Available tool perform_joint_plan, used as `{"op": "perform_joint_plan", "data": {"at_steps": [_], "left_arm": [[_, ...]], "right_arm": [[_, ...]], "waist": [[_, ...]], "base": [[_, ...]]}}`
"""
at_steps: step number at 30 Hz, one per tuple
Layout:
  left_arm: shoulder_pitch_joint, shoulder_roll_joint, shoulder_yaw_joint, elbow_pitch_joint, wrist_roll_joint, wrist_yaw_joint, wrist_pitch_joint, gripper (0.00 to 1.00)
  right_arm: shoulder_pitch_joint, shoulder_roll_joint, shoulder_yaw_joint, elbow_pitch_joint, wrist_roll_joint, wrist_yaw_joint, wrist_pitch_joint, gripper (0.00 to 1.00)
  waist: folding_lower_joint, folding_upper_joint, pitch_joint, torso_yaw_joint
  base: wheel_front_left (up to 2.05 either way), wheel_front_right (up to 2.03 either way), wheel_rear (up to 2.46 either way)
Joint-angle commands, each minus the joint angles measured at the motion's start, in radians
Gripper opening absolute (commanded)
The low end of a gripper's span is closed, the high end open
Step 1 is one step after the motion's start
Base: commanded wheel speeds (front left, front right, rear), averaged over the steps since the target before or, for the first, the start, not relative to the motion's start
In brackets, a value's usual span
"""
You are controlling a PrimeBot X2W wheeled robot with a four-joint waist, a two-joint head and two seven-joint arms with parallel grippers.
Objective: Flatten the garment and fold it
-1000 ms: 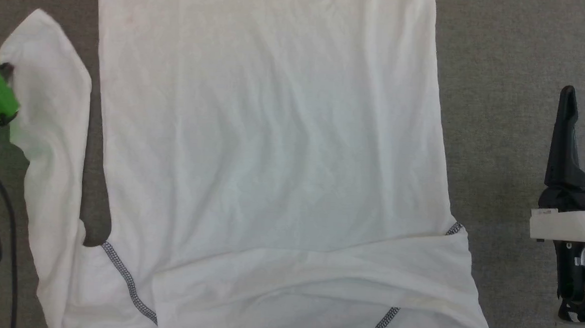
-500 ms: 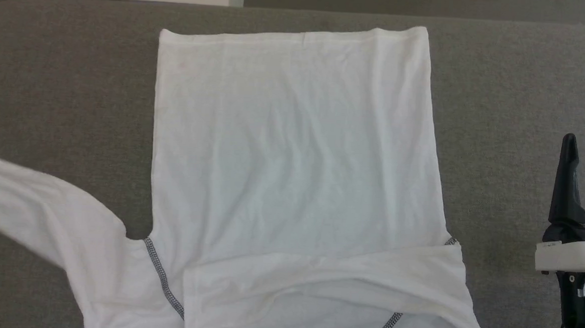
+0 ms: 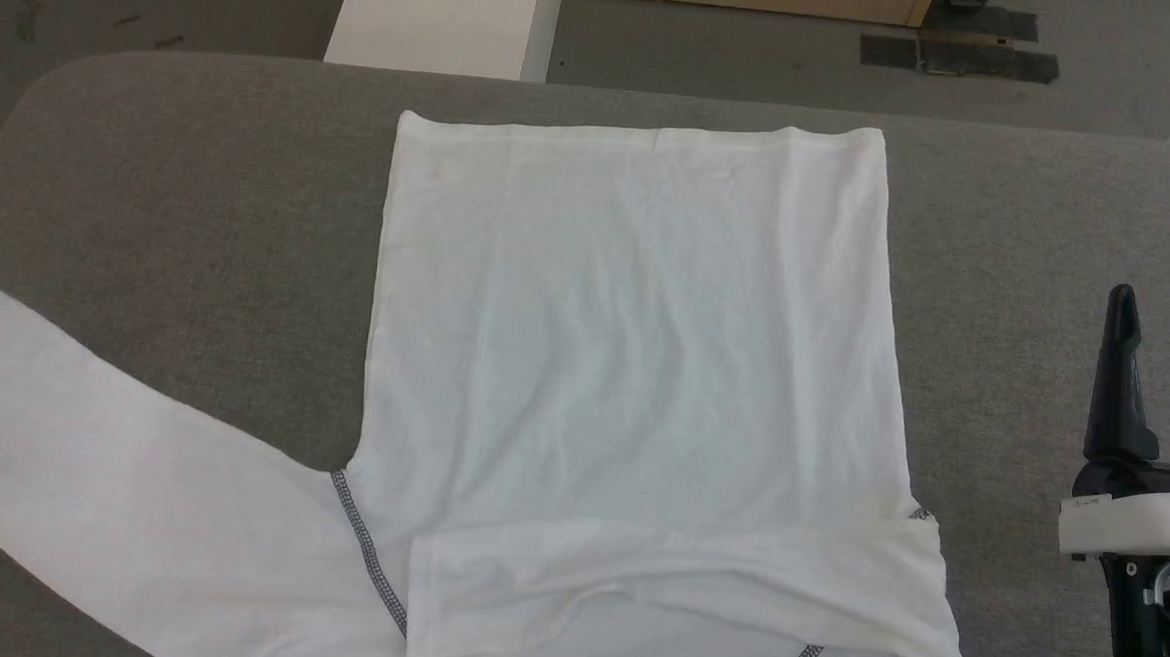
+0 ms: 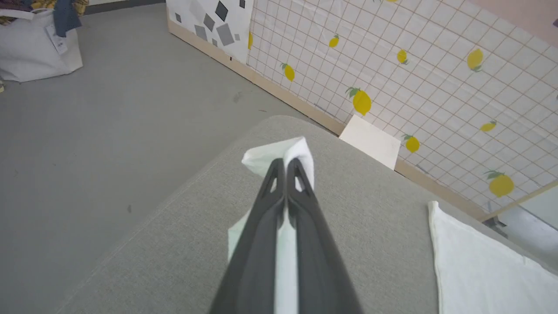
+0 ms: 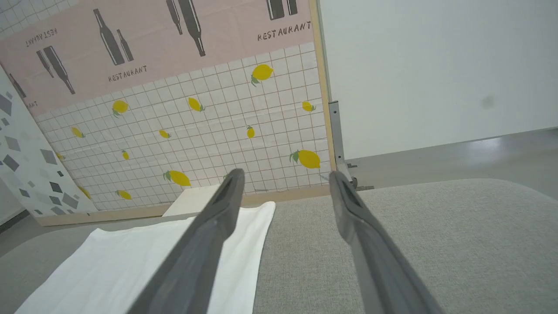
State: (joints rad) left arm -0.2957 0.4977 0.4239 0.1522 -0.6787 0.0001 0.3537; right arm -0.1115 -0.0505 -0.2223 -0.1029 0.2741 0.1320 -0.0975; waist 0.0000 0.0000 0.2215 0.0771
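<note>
A big grey padded table (image 3: 171,207) stands in front of the robot. On it lies the white T-shirt (image 3: 633,371). Its body is spread flat in the middle of the table, with the straight hem at the far side, close to the far edge. At the near side a strip of the cloth is folded over on top of the shirt, and lines of grey stitching (image 3: 368,552) show there. One sleeve (image 3: 87,463) is stretched out to the robot's left, away from the body of the shirt.

Behind the table, a white box (image 3: 441,16) stands on the floor (image 3: 710,45), next to a wall (image 4: 436,52) with a lemon pattern.

The left gripper (image 4: 286,163) is closed tight over the table's left end. It has a bit of the white sleeve cloth pinched between its two dark fingers (image 4: 261,226). The right gripper (image 3: 1165,304) is wide open and has nothing in it. It hangs over bare table on the robot's right, a little way from the shirt.
</note>
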Motion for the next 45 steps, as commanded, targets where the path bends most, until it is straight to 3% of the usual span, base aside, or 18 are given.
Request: {"op": "perform_joint_plan", "data": {"at_steps": [1, 6, 10, 17, 25, 36, 37, 38, 39, 45], "left_arm": [[0.012, -0.026, -0.023, -0.044, -0.013, -0.007, 0.006, 0.00], [-0.004, -0.151, -0.202, -0.226, -0.045, -0.042, 0.073, 0.00], [-0.023, -0.259, -0.409, -0.320, -0.012, -0.050, 0.131, 0.00], [-0.100, -0.398, -0.719, -0.224, 0.033, -0.088, 0.205, 0.00], [-0.152, -0.443, -1.024, -0.056, 0.024, -0.122, 0.205, 0.00], [-0.171, -0.447, -1.290, 0.076, -0.047, -0.130, 0.178, 0.00], [-0.167, -0.447, -1.300, 0.082, -0.062, -0.130, 0.177, 0.11], [-0.165, -0.447, -1.310, 0.084, -0.084, -0.130, 0.174, 0.92], [-0.169, -0.447, -1.313, 0.080, -0.096, -0.130, 0.163, 1.00], [-0.226, -0.447, -1.228, 0.039, -0.175, -0.098, 0.072, 1.00]], "right_arm": [[0.013, 0.000, 0.000, 0.004, 0.006, -0.001, -0.009, 1.00], [0.023, 0.000, -0.003, 0.013, 0.009, -0.001, -0.013, 1.00], [0.030, 0.000, 0.002, 0.019, 0.013, -0.001, -0.011, 1.00], [0.023, 0.000, 0.024, 0.020, 0.019, -0.001, -0.014, 1.00], [0.024, 0.000, 0.031, 0.038, 0.035, -0.001, -0.035, 1.00], [0.026, 0.000, 0.035, 0.062, 0.045, -0.001, -0.062, 1.00], [0.025, 0.000, 0.035, 0.064, 0.045, -0.001, -0.063, 1.00], [0.025, 0.000, 0.036, 0.066, 0.046, -0.001, -0.065, 1.00], [0.024, 0.000, 0.038, 0.068, 0.047, -0.001, -0.067, 1.00], [0.020, 0.000, 0.039, 0.076, 0.043, -0.001, -0.071, 1.00]], "waist": [[0.0000, 0.0000, -0.016, -0.004], [0.0000, 0.0000, -0.047, -0.014], [0.0000, 0.0000, -0.062, -0.028], [0.0000, 0.0000, -0.052, -0.092], [0.0000, 0.0000, -0.016, -0.178], [0.0000, 0.0000, 0.007, -0.224], [0.0000, 0.0000, 0.007, -0.223], [0.0000, 0.0000, 0.006, -0.221], [0.0000, 0.0000, 0.005, -0.218], [0.0000, 0.0000, -0.016, -0.187]], "base": [[0.00, 0.00, 0.00], [0.00, 0.00, 0.00], [0.00, 0.00, 0.00], [0.00, 0.00, 0.00], [0.00, 0.00, 0.00], [0.00, 0.00, 0.00], [0.00, 0.00, 0.00], [0.00, 0.00, 0.00], [0.00, 0.00, 0.00], [0.00, 0.00, 0.00]]}}
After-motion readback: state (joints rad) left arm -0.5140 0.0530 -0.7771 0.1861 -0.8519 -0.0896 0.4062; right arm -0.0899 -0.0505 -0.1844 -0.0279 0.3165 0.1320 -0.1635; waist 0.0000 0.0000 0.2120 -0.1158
